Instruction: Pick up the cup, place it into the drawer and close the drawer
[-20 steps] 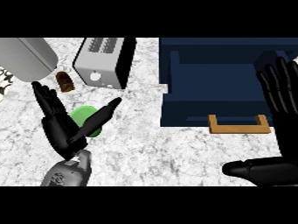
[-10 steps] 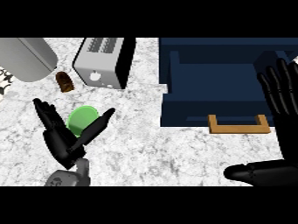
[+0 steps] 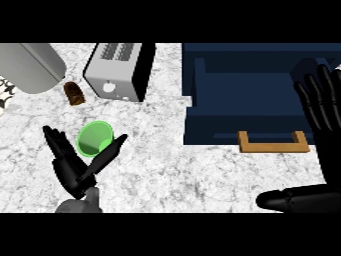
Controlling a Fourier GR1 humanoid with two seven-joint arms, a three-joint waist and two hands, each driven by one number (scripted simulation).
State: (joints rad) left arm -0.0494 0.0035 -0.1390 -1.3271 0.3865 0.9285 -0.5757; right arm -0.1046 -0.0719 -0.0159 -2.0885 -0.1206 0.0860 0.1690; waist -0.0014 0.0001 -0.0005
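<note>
Green plastic cup [image 3: 95,138] stands upright on the table, near left. My left hand [image 3: 75,165] flanks it, fingers spread, ungrasped. Likely light, rigid, slippery: grip across the wall below the rim.

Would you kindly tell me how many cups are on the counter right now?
1: the green cup sits left of the drawer, by the left hand. None shows elsewhere.

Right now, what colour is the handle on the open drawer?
The drawer handle is light wooden brown against the navy drawer, seen in the head view.
</note>
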